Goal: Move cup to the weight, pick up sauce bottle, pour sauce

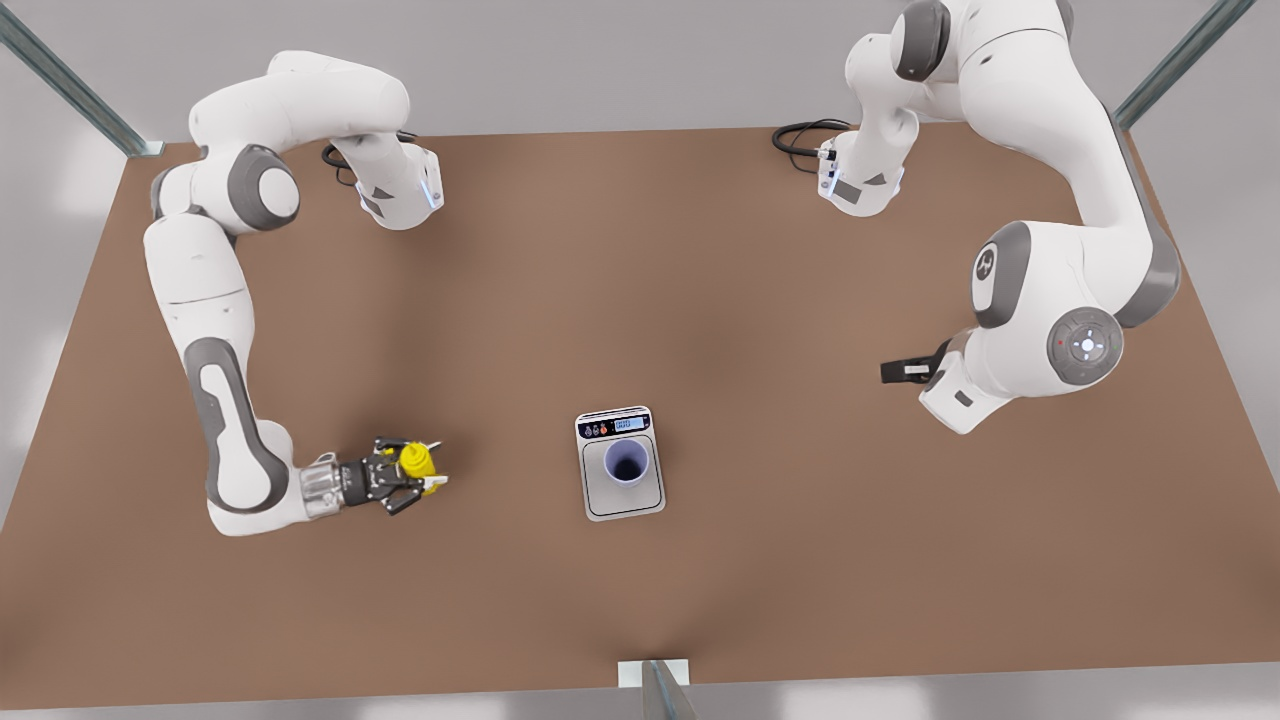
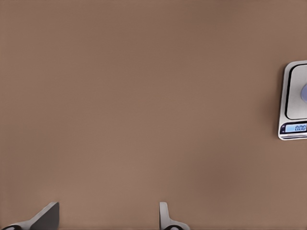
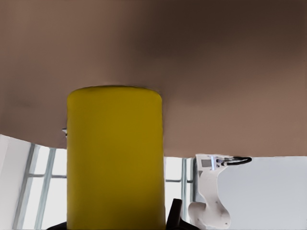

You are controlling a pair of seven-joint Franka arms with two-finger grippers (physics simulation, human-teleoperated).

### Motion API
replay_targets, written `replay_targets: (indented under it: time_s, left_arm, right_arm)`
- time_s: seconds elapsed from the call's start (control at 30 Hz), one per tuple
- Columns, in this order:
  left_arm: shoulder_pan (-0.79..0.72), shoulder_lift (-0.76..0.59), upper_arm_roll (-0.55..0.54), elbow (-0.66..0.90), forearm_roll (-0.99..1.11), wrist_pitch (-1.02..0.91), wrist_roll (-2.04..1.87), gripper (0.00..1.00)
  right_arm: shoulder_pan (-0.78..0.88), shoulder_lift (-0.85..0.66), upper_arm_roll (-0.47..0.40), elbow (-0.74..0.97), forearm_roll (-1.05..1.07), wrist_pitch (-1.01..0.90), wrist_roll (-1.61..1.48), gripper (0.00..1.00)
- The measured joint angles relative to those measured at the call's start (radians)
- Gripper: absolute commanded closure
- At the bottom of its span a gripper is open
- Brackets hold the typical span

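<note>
- Front view: you see the brown table from above, with the weight near its middle, display end away from the camera. The cup stands upright on the grey plate, well inside the white rim, its dark inside facing up.
- Front view: toward the front view's left, your right gripper reaches in low over the table and is clamped around the sauce bottle. The yellow body sits between the dark fingers, well apart from the weight.
- Front view: on the front view's right, your left gripper is held above the table, well apart from the weight; from this view you cannot tell how its fingers stand. This arm waits.
- Left wrist view: you look straight down at bare table. Two grey fingertips sit spread wide with nothing between them, so the left gripper's jaws stand apart. One end of the weight shows, its lit display reading zeros, with a sliver of the lavender cup on the plate.
- Right wrist view: the sauce bottle rises close before the camera, a plain yellow cylinder held in the right gripper; the table lies behind it. The base of the other arm stands farther off.
</note>
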Motion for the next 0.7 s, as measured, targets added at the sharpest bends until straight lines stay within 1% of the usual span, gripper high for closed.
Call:
replay_targets:
  time_s: [0.03,0.07,0.13,0.2,0.27,0.3,0.37,0.47,0.5,0.57,0.6,0.63,0.7]
  left_arm:
    - [0.000,-0.005,0.001,0.000,0.000,-0.002,0.000,0.00]
    - [0.001,-0.012,0.014,0.000,0.001,-0.002,0.000,0.00]
    - [-0.001,-0.042,0.017,0.000,0.017,-0.020,-0.005,0.00]
    - [-0.001,-0.044,0.014,0.000,0.041,-0.023,-0.001,0.00]
    - [-0.002,-0.042,0.013,-0.001,0.056,-0.024,-0.001,0.00]
    - [-0.002,-0.041,0.013,-0.002,0.061,-0.024,-0.002,0.00]
    - [-0.001,-0.039,0.013,-0.003,0.068,-0.024,-0.002,0.00]
    - [-0.001,-0.038,0.013,-0.005,0.074,-0.024,-0.002,0.00]
    - [-0.002,-0.038,0.014,-0.005,0.076,-0.024,-0.002,0.00]
    - [-0.001,-0.038,0.013,-0.005,0.078,-0.024,-0.003,0.00]
    - [-0.001,-0.038,0.013,-0.005,0.079,-0.025,-0.003,0.00]
    - [-0.001,-0.038,0.013,-0.005,0.079,-0.026,-0.003,0.00]
    - [-0.001,-0.039,0.013,-0.005,0.079,-0.027,-0.003,0.00]
  right_arm:
    - [0.047,-0.003,-0.029,0.070,-0.040,-0.008,0.046,0.79]
    - [0.087,-0.035,-0.075,0.086,-0.043,-0.019,0.057,0.79]
    - [0.216,-0.106,-0.203,0.086,-0.039,0.009,0.063,0.79]
    - [0.235,-0.124,-0.203,0.087,-0.054,0.107,0.153,0.79]
    - [0.269,-0.138,-0.197,0.090,-0.105,0.157,0.235,0.79]
    - [0.276,-0.138,-0.179,0.090,-0.120,0.184,0.276,0.79]
    - [0.286,-0.152,-0.091,0.117,-0.274,0.248,0.397,0.79]
    - [0.393,-0.168,-0.082,0.146,-0.387,0.350,0.531,0.79]
    - [0.399,-0.165,-0.077,0.160,-0.432,0.352,0.540,0.79]
    - [0.400,-0.148,0.031,0.191,-0.615,0.358,0.591,0.79]
    - [0.395,-0.138,0.093,0.192,-0.707,0.385,0.628,0.79]
    - [0.392,-0.129,0.136,0.190,-0.767,0.409,0.666,0.79]
    - [0.393,-0.118,0.166,0.192,-0.834,0.458,0.718,0.79]
